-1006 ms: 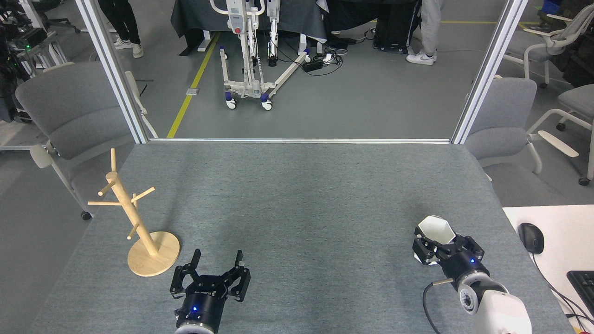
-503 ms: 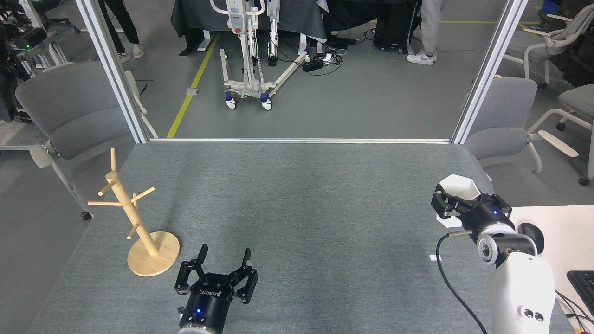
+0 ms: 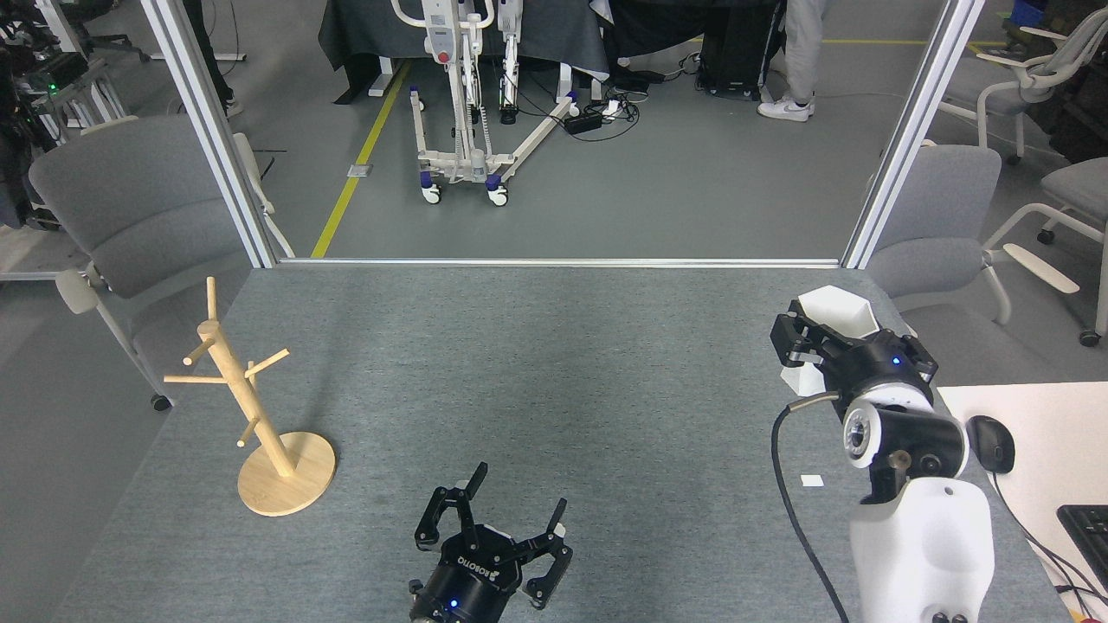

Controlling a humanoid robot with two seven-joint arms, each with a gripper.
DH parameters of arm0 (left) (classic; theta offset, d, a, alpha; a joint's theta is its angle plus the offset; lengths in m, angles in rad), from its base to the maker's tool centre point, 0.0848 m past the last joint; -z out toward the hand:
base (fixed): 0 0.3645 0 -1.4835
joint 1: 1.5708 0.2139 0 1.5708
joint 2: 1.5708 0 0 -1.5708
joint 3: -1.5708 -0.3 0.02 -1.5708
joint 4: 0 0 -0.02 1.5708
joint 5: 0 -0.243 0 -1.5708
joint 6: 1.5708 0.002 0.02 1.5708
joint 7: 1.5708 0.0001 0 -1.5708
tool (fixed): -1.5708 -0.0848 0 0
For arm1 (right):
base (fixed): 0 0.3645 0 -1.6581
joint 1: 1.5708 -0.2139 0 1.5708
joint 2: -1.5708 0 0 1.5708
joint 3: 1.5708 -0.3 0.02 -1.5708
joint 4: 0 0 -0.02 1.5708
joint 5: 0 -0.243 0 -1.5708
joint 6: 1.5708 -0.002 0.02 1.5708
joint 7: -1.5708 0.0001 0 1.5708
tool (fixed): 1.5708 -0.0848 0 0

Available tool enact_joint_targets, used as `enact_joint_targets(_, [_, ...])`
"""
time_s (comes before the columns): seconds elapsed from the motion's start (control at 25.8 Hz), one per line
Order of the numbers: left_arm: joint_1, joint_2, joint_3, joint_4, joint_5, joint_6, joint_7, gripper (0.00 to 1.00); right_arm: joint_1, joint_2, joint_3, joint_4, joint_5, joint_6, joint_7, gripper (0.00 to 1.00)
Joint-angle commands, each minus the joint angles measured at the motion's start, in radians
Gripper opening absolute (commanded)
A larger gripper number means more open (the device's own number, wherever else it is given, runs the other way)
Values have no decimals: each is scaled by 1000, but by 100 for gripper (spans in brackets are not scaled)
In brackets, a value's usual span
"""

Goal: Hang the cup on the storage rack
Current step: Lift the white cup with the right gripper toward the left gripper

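Note:
My right gripper (image 3: 818,333) is shut on the white faceted cup (image 3: 833,313), held in the air over the table's right side with its hexagonal rim facing up. The light wooden storage rack (image 3: 251,407) stands on its round disc base near the table's left edge, far from the cup, its thin pegs bare. Low at the front centre, my left gripper (image 3: 518,506) is open, fingers spread and nothing between them.
The grey felt table (image 3: 554,363) ends at a metal frame at the back. A small white scrap (image 3: 812,480) lies by my right arm. A white desk with a mouse (image 3: 992,443) and keyboard adjoins on the right. Grey chairs flank both sides.
My right gripper has lifted the cup up and back, then slightly leftward. My left gripper has shifted right along the front edge, staying open.

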Motion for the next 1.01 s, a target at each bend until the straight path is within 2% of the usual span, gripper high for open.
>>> enact_joint_targets(0.0, [-76,-3,-30,49,-18,-9,-9,99,1,2,132,-31,14,159,17,16])
enact_joint_targets(0.15, [-142,0,-99,78,-22,-18,-20,99,5,20,276,-28,67,294,17,14])
enact_joint_targets(0.27, [-184,-7,-129,108,-22,-55,-91,99,8,48,362,-18,109,401,16,14])
enact_joint_targets(0.54, [-291,-44,-157,207,-10,-75,-135,99,26,128,494,30,201,550,17,14])
enact_joint_targets(0.77, [-360,-46,-155,280,27,-129,-161,99,29,140,514,65,204,556,17,15])
enact_joint_targets(0.97, [-411,-47,-157,315,94,-140,-230,99,31,152,531,100,202,556,17,15])
